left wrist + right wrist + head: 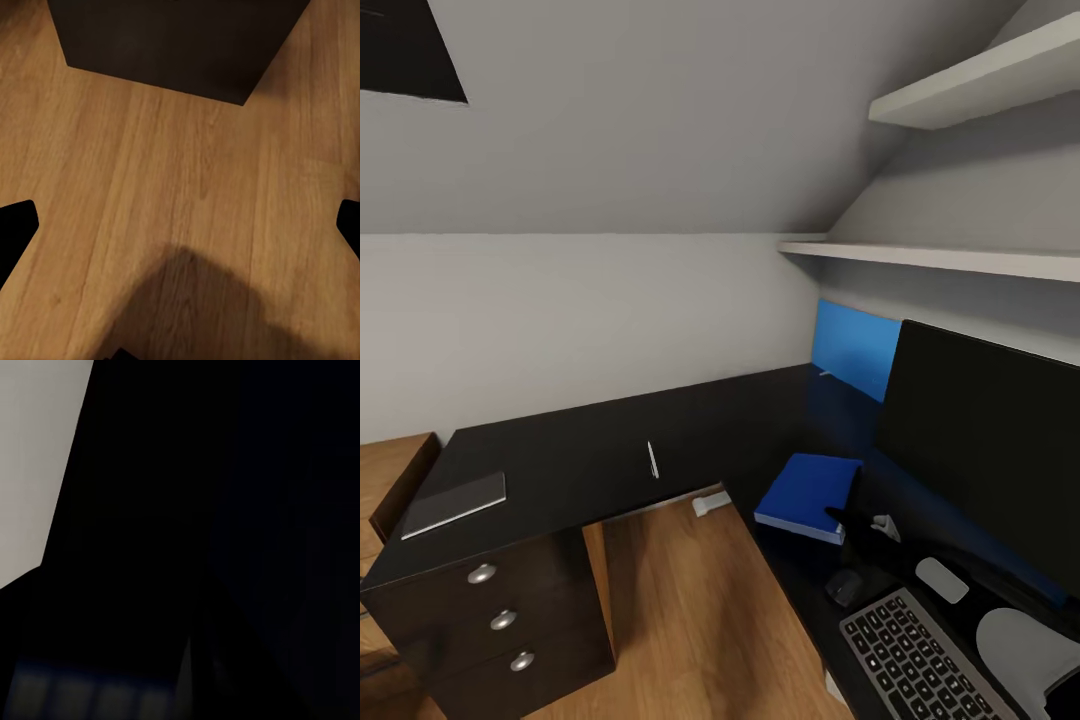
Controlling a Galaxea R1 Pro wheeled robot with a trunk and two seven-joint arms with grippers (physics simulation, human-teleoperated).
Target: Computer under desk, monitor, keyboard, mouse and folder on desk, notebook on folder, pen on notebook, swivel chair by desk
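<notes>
Head view down over desk (pixel 610 450) — wrists close-in

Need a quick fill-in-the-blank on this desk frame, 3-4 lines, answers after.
1. The blue folder lies on the ____, not on a chair.
2. The grey notebook lies on the desk end above the ____ with round silver knobs.
3. The pen lies between the notebook and the ____.
4. The mouse sits between the folder and the ____.

Missing words: desk; drawers; folder; keyboard
</notes>
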